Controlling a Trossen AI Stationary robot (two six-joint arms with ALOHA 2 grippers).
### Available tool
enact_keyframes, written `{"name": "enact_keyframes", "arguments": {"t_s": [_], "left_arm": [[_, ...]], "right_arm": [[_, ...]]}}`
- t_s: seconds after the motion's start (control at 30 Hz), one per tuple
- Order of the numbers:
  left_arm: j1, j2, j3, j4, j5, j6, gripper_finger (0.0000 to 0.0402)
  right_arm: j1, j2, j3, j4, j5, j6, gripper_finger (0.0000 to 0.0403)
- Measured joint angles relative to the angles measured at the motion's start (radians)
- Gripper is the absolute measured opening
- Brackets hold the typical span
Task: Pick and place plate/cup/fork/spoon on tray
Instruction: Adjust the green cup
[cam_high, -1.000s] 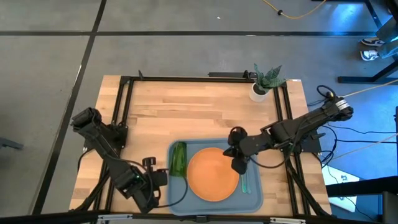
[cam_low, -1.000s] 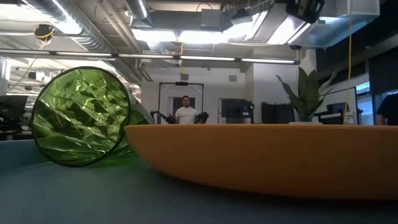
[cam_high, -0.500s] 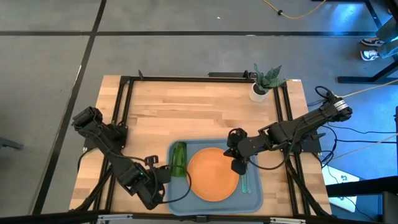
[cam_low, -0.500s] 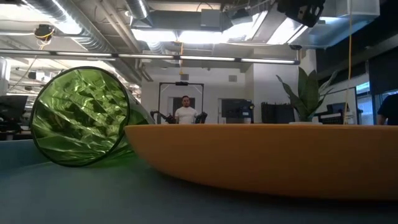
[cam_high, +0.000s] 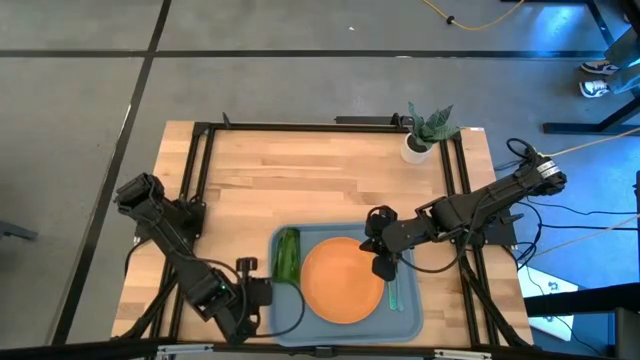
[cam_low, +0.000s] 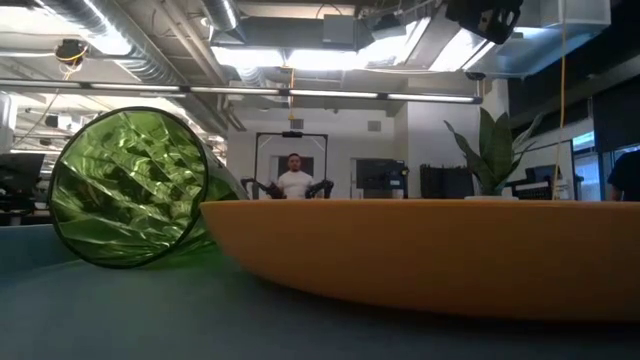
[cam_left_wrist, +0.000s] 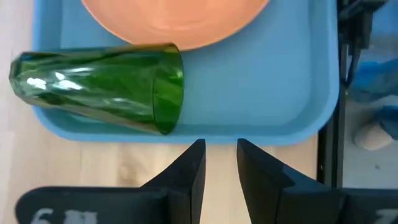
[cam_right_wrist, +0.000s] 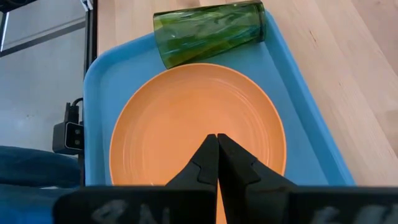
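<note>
Cup (cam_high: 287, 254) lying on its side in the tray (cam_high: 400, 318), beside the orange plate (cam_high: 342, 279).
Left gripper (cam_high: 258, 292) sits just off the tray's left edge, fingers parted and empty; right gripper (cam_high: 383, 266) hovers pressed shut over the plate's right rim, near a teal-handled utensil (cam_high: 392, 291).

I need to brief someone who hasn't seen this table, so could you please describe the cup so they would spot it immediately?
Find the blue tray at the table's near edge. An orange plate sits in its middle, and the cup lies on its side beside the plate, nearest the left arm. It is the only see-through green thing there.
</note>
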Motion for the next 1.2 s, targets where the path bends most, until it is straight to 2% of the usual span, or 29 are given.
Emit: {"name": "enact_keyframes", "arguments": {"t_s": [0.6,0.73,1.0,1.2], "left_arm": [[0.069,0.0,0.0,0.01,0.105,-0.008,0.0089],[0.074,0.0,0.0,0.01,0.051,0.081,0.0086],[-0.003,0.017,0.0,0.035,-0.28,0.122,0.0085],[-0.052,0.101,0.0,0.04,-0.382,0.168,0.0085]], "right_arm": [[0.0,0.0,0.0,0.0,0.0,0.003,0.0003],[0.0,0.0,0.0,0.0,0.0,0.002,0.0003],[0.0,0.0,0.0,0.0,0.0,0.0,0.0003],[0.0,0.0,0.0,0.0,0.0,-0.003,0.0003]]}}
